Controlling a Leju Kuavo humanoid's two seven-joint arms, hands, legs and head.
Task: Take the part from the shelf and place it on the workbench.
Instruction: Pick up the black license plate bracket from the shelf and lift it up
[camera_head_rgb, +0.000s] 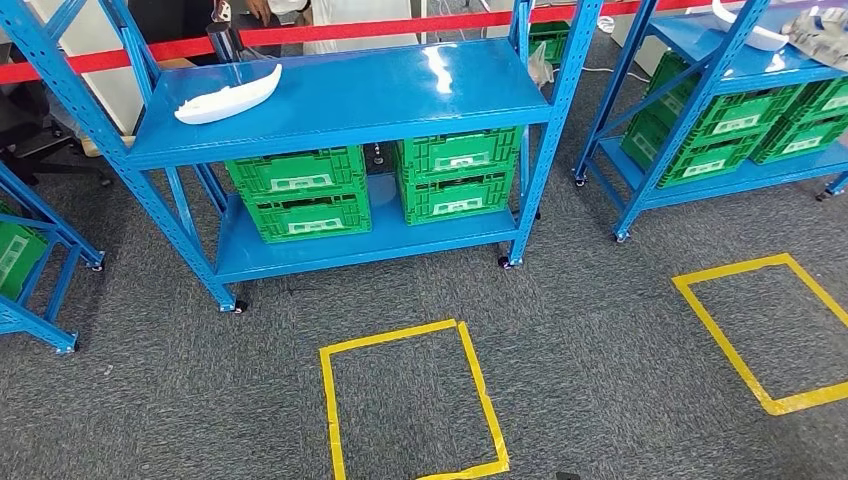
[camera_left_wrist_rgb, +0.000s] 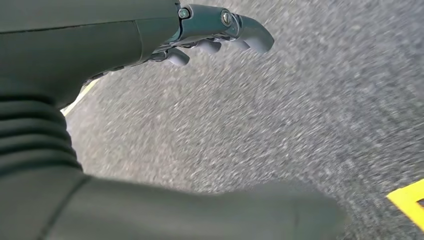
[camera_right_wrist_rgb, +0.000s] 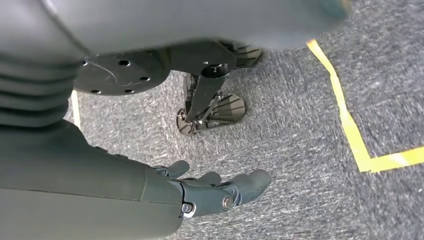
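Approach step: both arms hang over the carpet, left hand (camera_left_wrist_rgb: 220, 30) and right hand (camera_right_wrist_rgb: 215, 192) loose and holding nothing, the white part (camera_head_rgb: 229, 96) lying on the blue shelf (camera_head_rgb: 400, 95) ahead; next, close in and reach.

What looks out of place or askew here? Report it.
Nothing stands out. The white part lies flat on the blue shelf near its left end, the green crates sit stacked squarely below, and both hands hang empty over the carpet.
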